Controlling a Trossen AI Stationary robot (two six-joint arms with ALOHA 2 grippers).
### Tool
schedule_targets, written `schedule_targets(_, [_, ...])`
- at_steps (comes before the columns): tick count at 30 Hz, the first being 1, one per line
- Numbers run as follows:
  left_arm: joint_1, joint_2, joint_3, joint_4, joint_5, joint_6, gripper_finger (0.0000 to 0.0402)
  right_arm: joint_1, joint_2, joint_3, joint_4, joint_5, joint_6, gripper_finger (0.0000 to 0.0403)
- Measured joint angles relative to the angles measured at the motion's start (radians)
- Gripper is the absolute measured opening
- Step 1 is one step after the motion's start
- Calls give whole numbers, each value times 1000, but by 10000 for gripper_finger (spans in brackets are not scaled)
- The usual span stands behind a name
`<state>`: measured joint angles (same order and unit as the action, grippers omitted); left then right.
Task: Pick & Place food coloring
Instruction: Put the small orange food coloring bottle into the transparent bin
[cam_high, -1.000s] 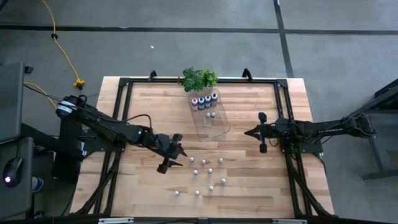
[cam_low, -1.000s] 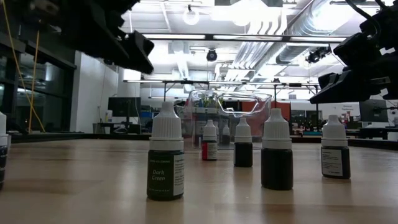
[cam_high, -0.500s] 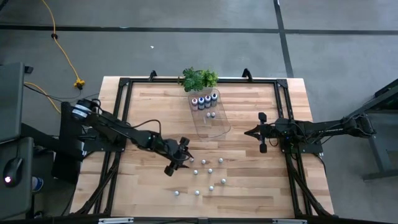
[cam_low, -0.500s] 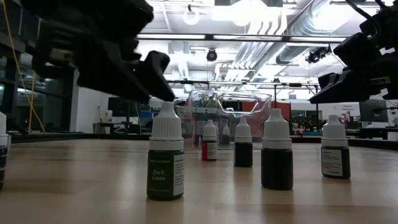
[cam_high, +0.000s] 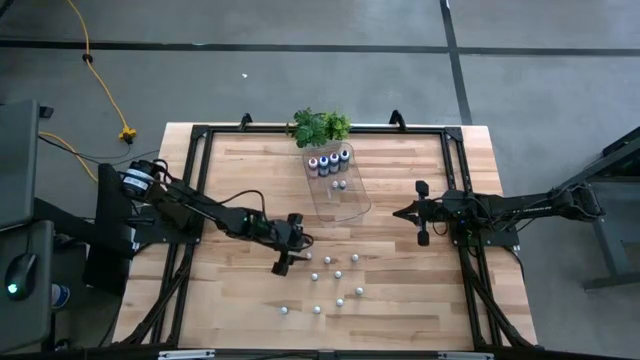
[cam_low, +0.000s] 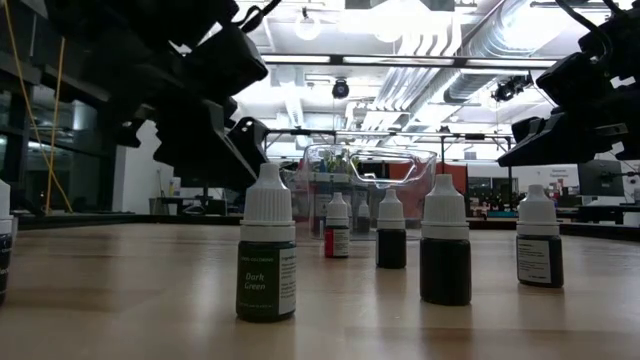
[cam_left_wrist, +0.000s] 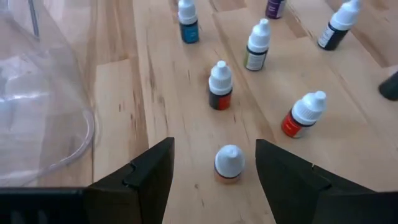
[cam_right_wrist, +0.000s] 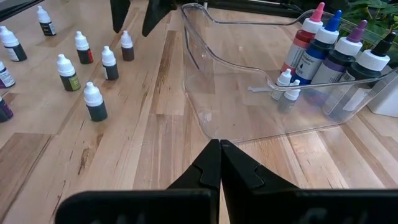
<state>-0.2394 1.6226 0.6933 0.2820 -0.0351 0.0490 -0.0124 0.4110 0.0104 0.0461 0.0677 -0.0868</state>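
The left gripper (cam_high: 290, 246) hangs with its fingers spread wide over the wooden table (cam_high: 230, 180), just short of the clear plastic tray (cam_high: 345, 200) that serves as the scene's landmark. In the left wrist view a small white-capped bottle (cam_left_wrist: 229, 163) with an orange-red body stands upright on the planks between the two dark fingers (cam_left_wrist: 149, 171), with a gap on each side, so nothing is gripped. More small bottles (cam_high: 336, 275) stand scattered on the table on the side of the tray away from the green plant (cam_high: 320, 126), all upright and apart from one another. From table height, the nearest of them (cam_low: 267, 256) carries a label reading "Dark Green". Inside the tray, at the end nearest the plant, four larger bottles (cam_right_wrist: 339, 53) with pink, blue, purple and black tops stand in a row, and two small bottles (cam_right_wrist: 286, 84) stand just beside them. The right gripper (cam_high: 421, 212) waits to the side of the tray away from the left arm; its fingers (cam_right_wrist: 208, 168) are pressed together and hold nothing.
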Motion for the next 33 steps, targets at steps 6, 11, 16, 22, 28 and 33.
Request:
schedule_targets(6, [-1,28,-5,-7,17,-14,215,0,0,0,0,0,0,0])
schedule_targets(11, [-3,62,-3,15,27,-32,215,0,0,0,-2,0,0,0])
schedule_targets(16, [-3,61,-2,30,26,-32,215,0,0,0,-2,0,0,0])
schedule_targets(22, [-3,61,-2,30,28,-36,214,0,0,0,-3,0,0,0])
schedule_targets(28, [-3,61,-2,30,28,-53,181,0,0,0,-3,0,0,0])
schedule_targets(33, [-3,61,-2,30,28,-59,144,0,0,0,-3,0,0,0])
